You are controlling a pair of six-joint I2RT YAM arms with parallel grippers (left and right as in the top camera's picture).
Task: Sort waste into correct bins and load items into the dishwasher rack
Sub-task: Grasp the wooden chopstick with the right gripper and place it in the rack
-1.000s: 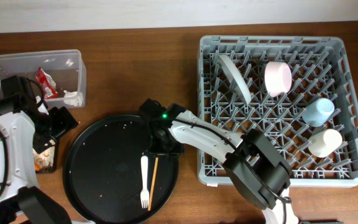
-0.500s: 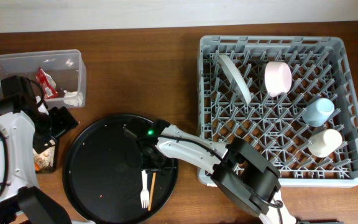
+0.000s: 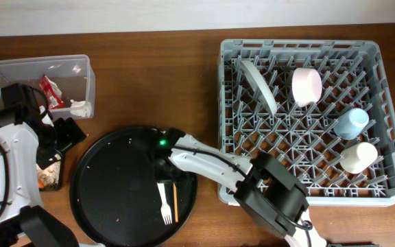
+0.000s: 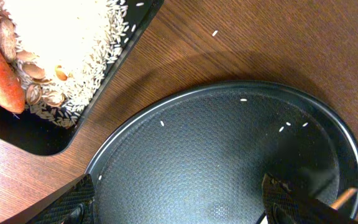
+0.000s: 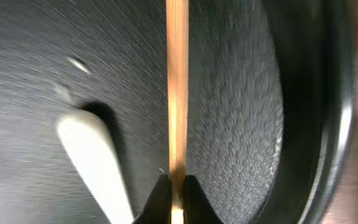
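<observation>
Chopstick [image 5: 178,93]: just one, pinched by right gripper [image 5: 178,198], one fork [image 3: 164,200] at its 9 o'clock. Rack [image 3: 307,48] held one plate [image 3: 259,84], one bowl [image 3: 306,86], two cups [image 3: 350,123]; left gripper [image 4: 182,202] sat open.

Two robot arms with smooth white shells and bulky black joints. The left arm [image 3: 14,149] carries looped black cables [image 3: 40,97]; the right arm [image 3: 208,159] shows a small green light [image 3: 162,143]. The left gripper [image 4: 179,199] has black, grainy-surfaced fingers [image 4: 73,200].
</observation>
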